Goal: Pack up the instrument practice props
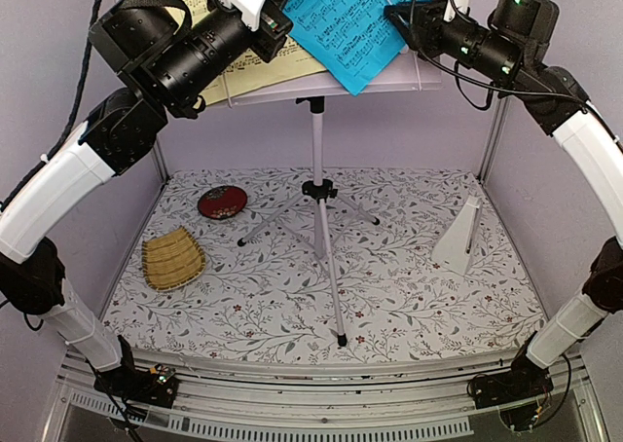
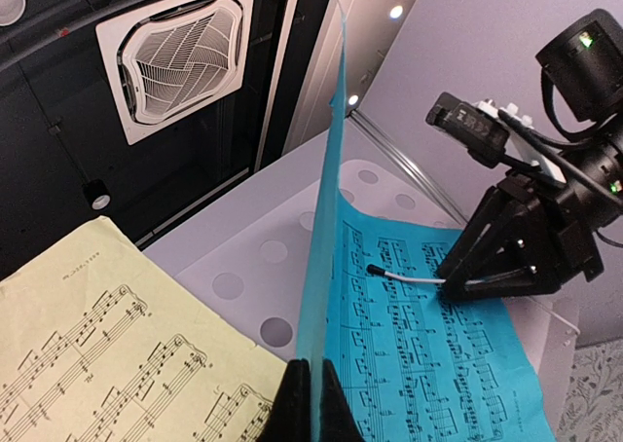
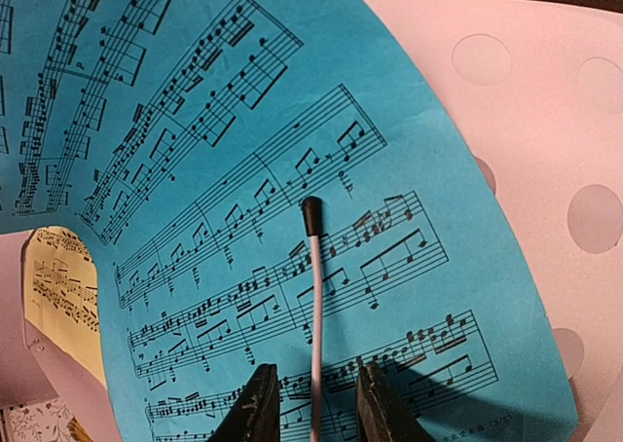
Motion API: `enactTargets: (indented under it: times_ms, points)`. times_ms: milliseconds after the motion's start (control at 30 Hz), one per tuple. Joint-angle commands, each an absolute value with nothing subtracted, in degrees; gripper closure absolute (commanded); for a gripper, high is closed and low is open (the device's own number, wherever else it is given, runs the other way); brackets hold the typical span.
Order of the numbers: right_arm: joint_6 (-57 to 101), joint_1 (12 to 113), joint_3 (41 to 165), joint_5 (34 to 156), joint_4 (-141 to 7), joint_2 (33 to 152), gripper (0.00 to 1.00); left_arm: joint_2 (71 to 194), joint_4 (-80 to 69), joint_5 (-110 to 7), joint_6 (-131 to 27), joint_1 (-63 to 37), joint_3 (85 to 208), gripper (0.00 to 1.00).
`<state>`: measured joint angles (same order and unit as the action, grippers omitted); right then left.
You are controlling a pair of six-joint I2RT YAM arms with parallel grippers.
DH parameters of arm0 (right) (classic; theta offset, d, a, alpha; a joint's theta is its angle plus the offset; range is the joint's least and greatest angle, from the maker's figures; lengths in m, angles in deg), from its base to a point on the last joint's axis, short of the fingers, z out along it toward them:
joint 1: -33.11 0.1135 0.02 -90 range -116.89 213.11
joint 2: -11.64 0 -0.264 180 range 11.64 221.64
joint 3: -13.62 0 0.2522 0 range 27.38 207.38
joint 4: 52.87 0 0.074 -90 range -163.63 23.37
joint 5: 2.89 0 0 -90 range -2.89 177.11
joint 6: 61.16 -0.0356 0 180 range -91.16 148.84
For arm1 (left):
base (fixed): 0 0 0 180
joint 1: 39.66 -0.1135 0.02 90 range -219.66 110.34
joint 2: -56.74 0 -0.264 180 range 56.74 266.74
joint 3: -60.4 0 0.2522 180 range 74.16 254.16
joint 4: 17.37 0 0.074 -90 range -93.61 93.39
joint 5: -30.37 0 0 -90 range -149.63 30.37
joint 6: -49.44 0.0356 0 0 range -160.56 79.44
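The white perforated music-stand desk (image 1: pixel 399 72) stands on silver tripod legs (image 1: pixel 321 230) at the back centre. A blue music sheet (image 1: pixel 346 23) and a pale-yellow music sheet (image 1: pixel 258 69) lie on it. My left gripper (image 1: pixel 275 28) is shut on the blue sheet's edge (image 2: pixel 336 218) and holds that side raised off the desk (image 2: pixel 277 242); its fingers (image 2: pixel 295 393) pinch the paper beside the yellow sheet (image 2: pixel 97 345). My right gripper (image 1: pixel 396 16) is open over the blue sheet (image 3: pixel 243 169), with a thin white black-tipped rod (image 3: pixel 313 267) between its fingers (image 3: pixel 261 403). The white pyramid metronome (image 1: pixel 459 236) stands on the table at right.
A round red dish (image 1: pixel 222 202) and a yellow woven bamboo tray (image 1: pixel 173 259) lie on the floral table cover (image 1: pixel 419 306) at left. The tripod legs spread across the table's middle. Frame posts and lilac walls close in the sides and back.
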<state>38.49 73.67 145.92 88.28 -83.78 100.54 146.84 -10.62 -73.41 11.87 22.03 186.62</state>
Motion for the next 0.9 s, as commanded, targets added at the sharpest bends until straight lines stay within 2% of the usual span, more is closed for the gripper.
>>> enactTargets:
  times_ms: [0, 200, 333, 367, 633, 867]
  points:
    - [38.2, 73.7, 147.5, 90.3, -83.9, 101.8, 0.74, 147.2, -11.3, -73.5, 12.0, 21.4, 188.0, 1.00]
    - [38.1, 73.8, 147.5, 91.5, -82.9, 102.2, 0.80, 147.2, -11.2, -73.5, 11.9, 21.4, 187.8, 1.00]
    - [38.0, 73.8, 146.9, 90.8, -80.7, 102.0, 0.97, 147.2, -11.0, -73.6, 11.4, 21.4, 187.7, 1.00]
    - [38.0, 73.7, 145.6, 91.1, -79.3, 101.3, 0.98, 147.3, -11.1, -74.0, 11.1, 21.4, 187.9, 1.00]
    - [40.4, 73.7, 129.2, 92.4, -63.6, 94.0, 0.99, 148.3, -10.8, -76.4, 9.6, 21.3, 188.8, 1.00]
    - [40.6, 73.7, 124.8, 92.3, -57.1, 92.8, 0.99, 148.9, -10.3, -76.9, 8.6, 21.4, 190.1, 1.00]
